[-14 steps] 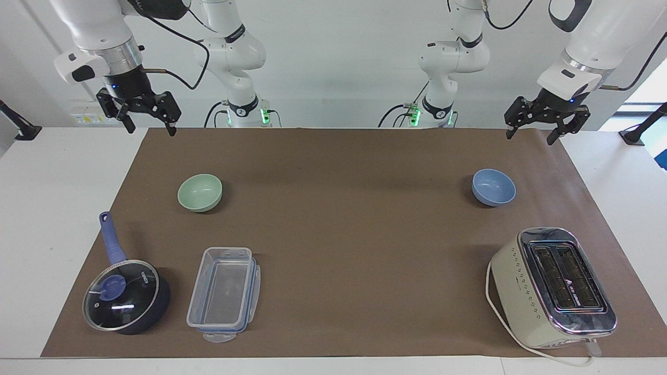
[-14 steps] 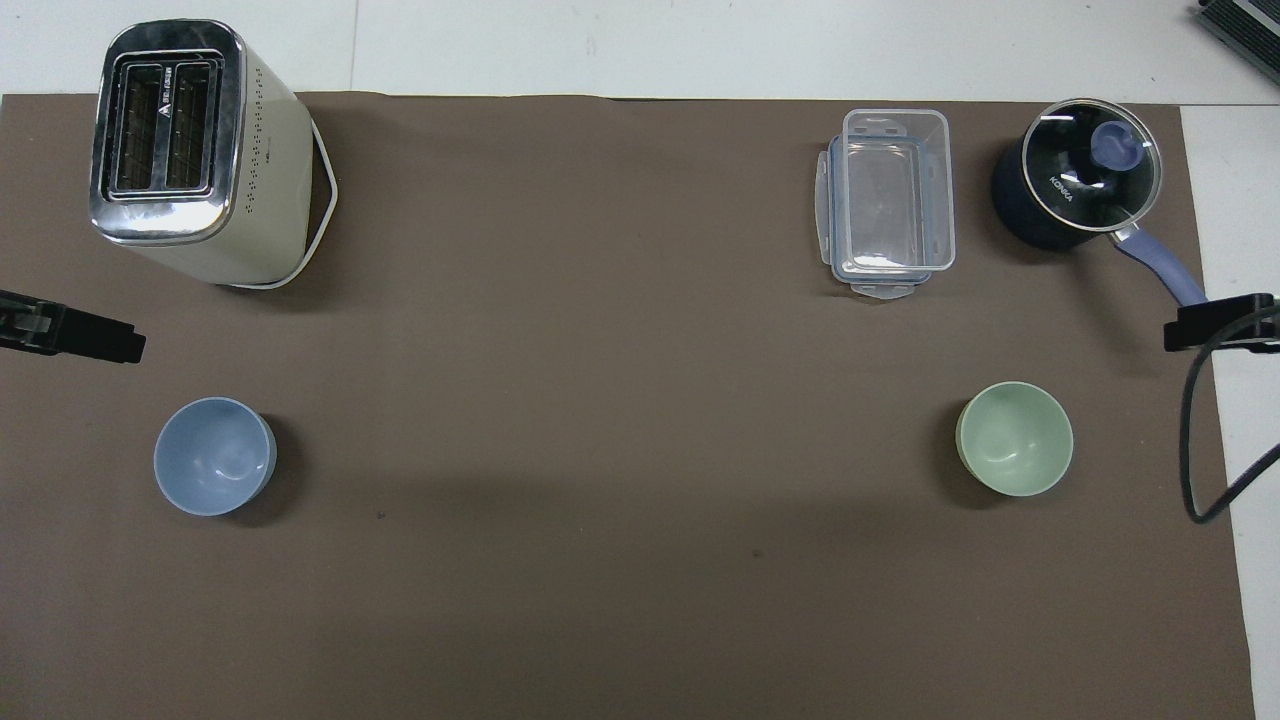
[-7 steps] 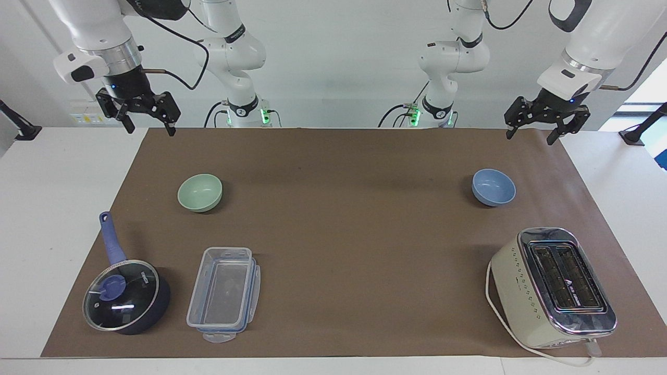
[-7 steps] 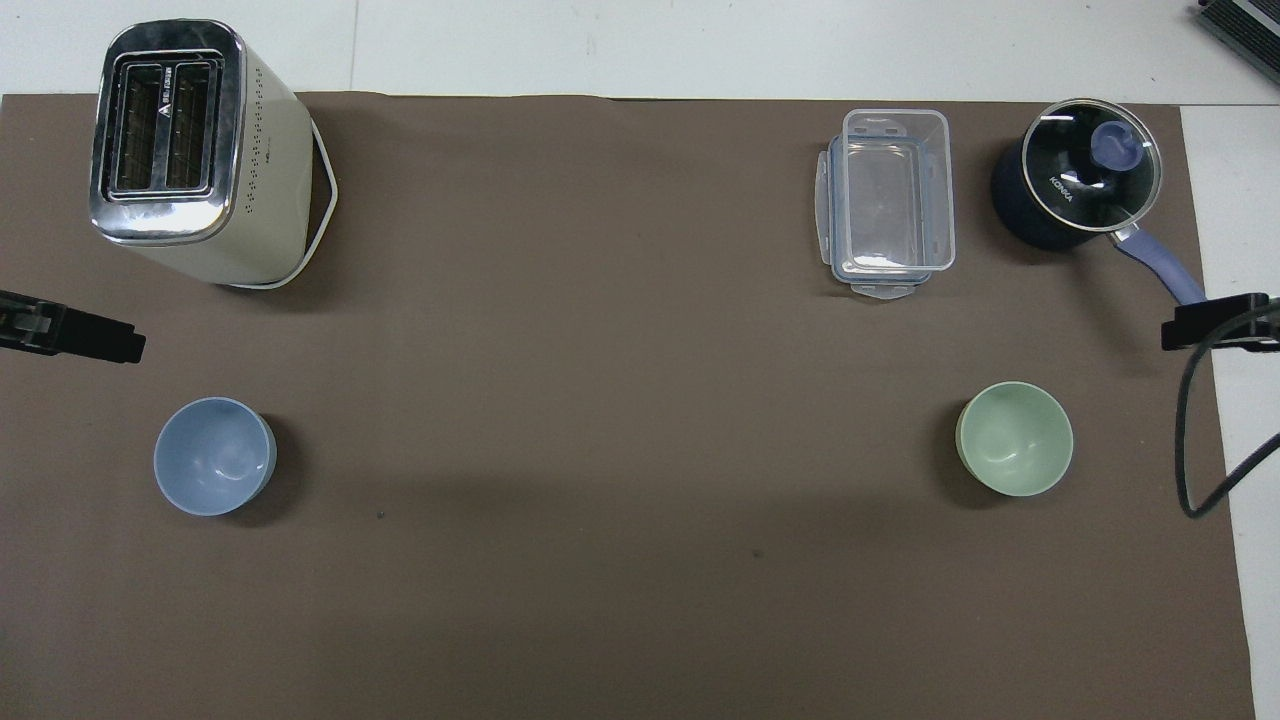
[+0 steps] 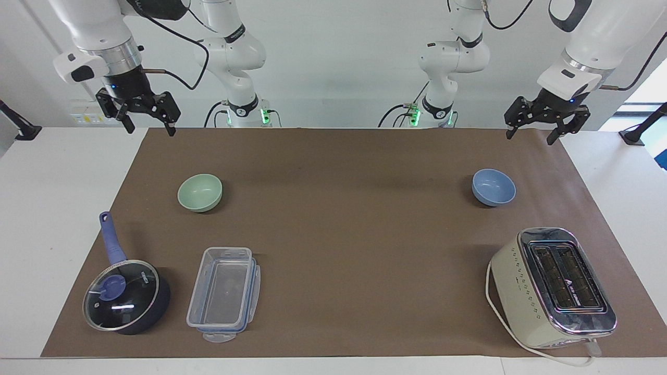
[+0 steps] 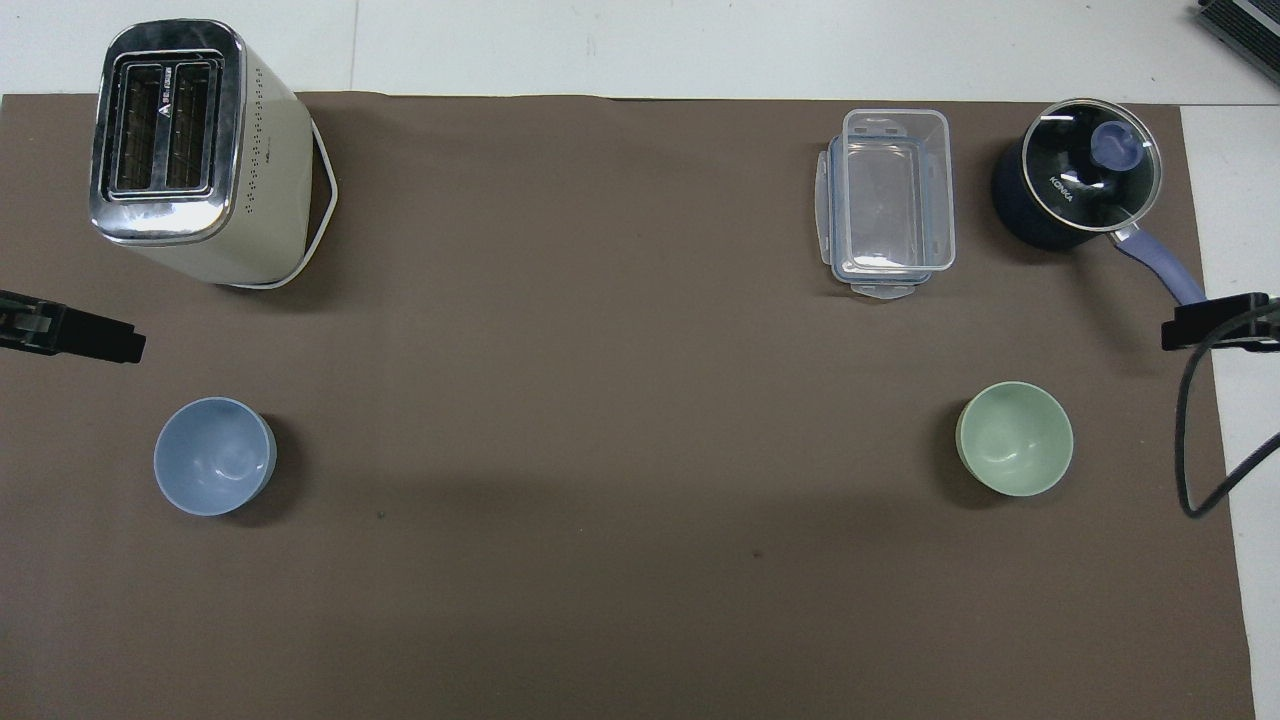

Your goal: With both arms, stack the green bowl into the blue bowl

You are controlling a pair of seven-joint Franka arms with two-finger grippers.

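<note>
1. Right gripper (image 5: 147,127) is held in the air over the brown mat (image 5: 344,250), at the right arm's end of the counter (image 5: 41,208); jaws are spread, nothing gripped.
2. Green bowl (image 5: 200,192) is set upright on the mat, well apart from the right gripper, empty.
3. Saucepan (image 5: 126,296) and clear container (image 5: 224,294) are placed farther from the robots than the green bowl.
4. Blue bowl (image 5: 493,187) is set upright toward the left arm's end; toaster (image 5: 552,286) farther out.
5. Left gripper (image 5: 529,136) is held raised over the left arm's end of the mat, well apart from the blue bowl, jaws spread, empty.
</note>
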